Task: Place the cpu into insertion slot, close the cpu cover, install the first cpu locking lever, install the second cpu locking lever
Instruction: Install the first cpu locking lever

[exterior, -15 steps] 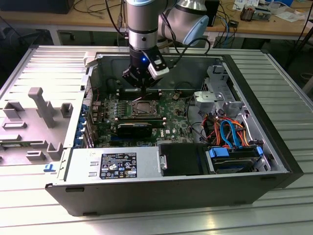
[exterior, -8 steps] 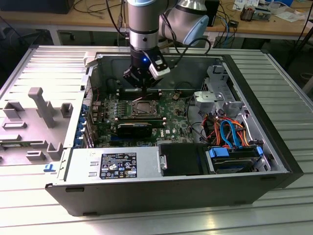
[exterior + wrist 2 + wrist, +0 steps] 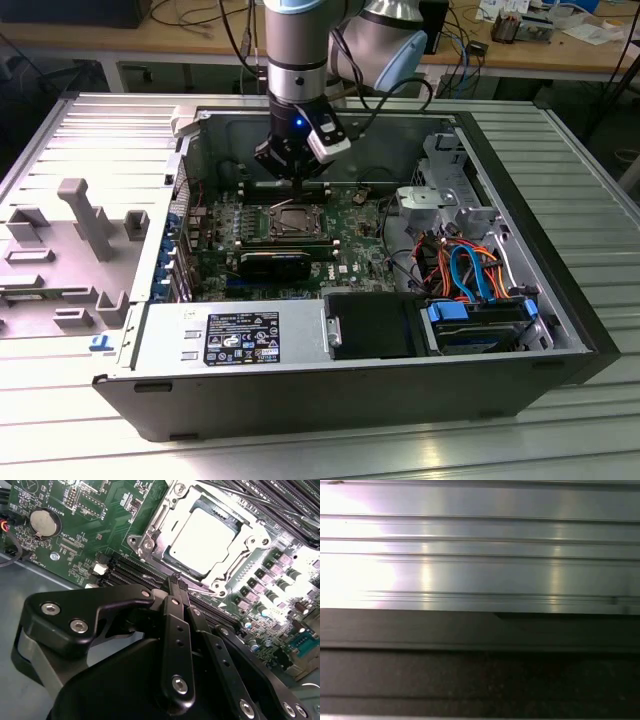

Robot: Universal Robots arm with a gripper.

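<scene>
The cpu point(image 3: 206, 541), a pale silver square, lies in the insertion slot point(image 3: 150, 542) on the green motherboard point(image 3: 95, 515). The silver cpu cover point(image 3: 239, 554) lies flat around it, framing the chip in its window. My gripper point(image 3: 176, 578) hangs just off the socket's edge, over the black memory slots point(image 3: 125, 570), with its black fingers pressed together and nothing between them. In the exterior view the gripper point(image 3: 290, 172) hovers inside the open computer case just behind the insertion slot point(image 3: 288, 222). I cannot make out how the locking levers stand.
The black case wall point(image 3: 560, 260) rings the board. A drive bay with orange and blue cables point(image 3: 470, 270) fills the exterior view's right, and a power supply point(image 3: 240, 335) sits in front. A grey fixture point(image 3: 85, 215) stands on the ribbed metal table point(image 3: 480, 545).
</scene>
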